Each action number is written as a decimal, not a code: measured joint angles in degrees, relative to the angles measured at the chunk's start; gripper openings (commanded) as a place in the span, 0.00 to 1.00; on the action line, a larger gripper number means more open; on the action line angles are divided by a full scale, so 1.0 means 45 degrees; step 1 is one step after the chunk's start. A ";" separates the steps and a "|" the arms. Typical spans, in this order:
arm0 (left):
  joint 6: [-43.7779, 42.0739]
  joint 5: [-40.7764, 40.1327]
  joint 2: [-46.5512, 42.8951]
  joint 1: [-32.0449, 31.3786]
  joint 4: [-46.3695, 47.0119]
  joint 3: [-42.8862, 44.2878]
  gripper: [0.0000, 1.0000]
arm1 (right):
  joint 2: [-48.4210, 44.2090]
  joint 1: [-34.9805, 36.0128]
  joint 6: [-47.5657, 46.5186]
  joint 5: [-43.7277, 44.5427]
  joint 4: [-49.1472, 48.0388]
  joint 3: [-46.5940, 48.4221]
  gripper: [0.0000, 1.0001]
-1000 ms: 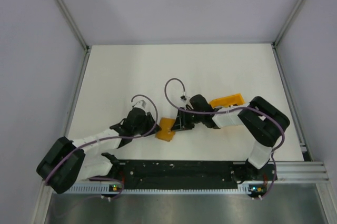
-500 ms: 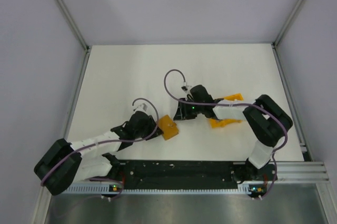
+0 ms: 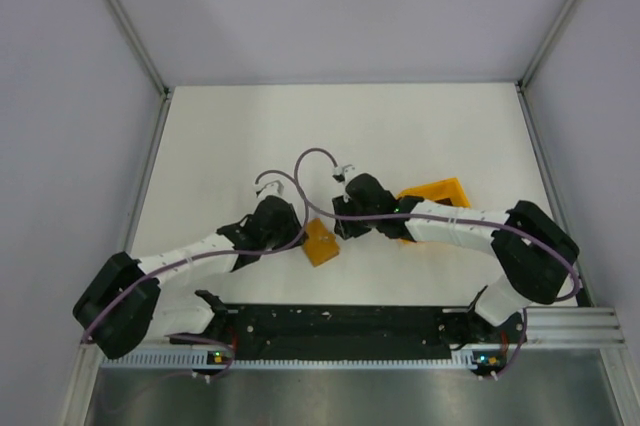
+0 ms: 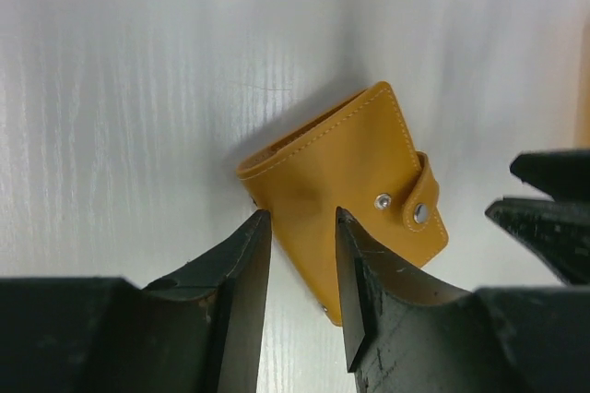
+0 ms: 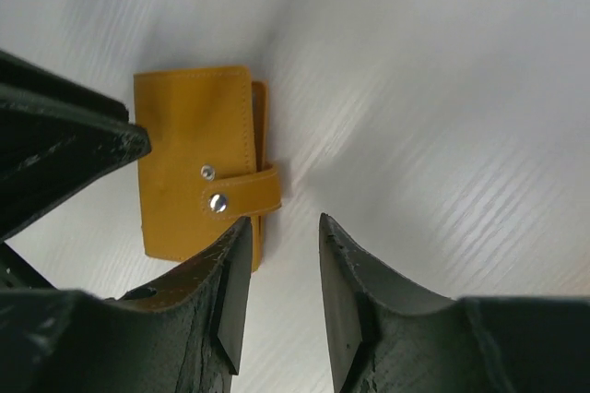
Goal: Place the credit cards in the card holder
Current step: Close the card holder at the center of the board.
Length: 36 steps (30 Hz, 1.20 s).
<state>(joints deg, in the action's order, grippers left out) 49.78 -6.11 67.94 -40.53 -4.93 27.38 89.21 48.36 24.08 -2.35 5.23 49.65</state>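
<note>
From the top view I see the card holder [image 3: 320,243] flat on the table [image 3: 220,146], with the left gripper [image 3: 298,234] at its 9 o'clock and the right gripper [image 3: 336,228] at 1 o'clock. On my left wrist view the holder is unsnapped and the jaws are parted, gripping nothing. On my right wrist view the holder sits at 10 o'clock and the jaws are parted, gripping nothing.

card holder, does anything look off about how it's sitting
The card holder lies skewed between the left claw and the right claw. It is folded with its strap unsnapped, and one edge gapes open. A dark card shows in the yellow tray.
</note>
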 measured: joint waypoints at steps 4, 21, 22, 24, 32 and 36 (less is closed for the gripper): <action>-0.0024 -0.0238 0.0505 0.0039 -0.0029 0.0015 0.32 | 0.0000 0.1467 0.0010 0.1399 0.0544 0.0185 0.34; 0.0627 -0.0277 0.1365 0.0204 0.0874 0.0000 0.23 | 0.1141 0.2424 0.0340 0.2647 0.1117 0.1447 0.36; 0.0636 -0.0272 0.1384 0.0209 0.0928 -0.0015 0.23 | 0.1205 0.2482 0.0379 0.2710 0.1214 0.1525 0.37; 0.0675 -0.0267 0.1394 0.0214 0.1001 -0.0039 0.23 | 0.1268 0.2637 0.0529 0.2875 0.1365 0.1661 0.38; 0.0797 -0.0199 0.1443 0.0238 0.1234 -0.0097 0.22 | 0.1734 0.3181 0.0957 0.3944 0.1783 0.1996 0.41; 0.0840 -0.0180 0.1443 0.0238 0.1413 -0.0185 0.22 | 0.2084 0.3254 0.1015 0.4571 0.2118 0.2089 0.40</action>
<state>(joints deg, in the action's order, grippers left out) 53.56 -6.92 74.43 -39.46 1.43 26.55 98.59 63.00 28.64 18.22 14.76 59.05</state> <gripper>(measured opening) 0.222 0.407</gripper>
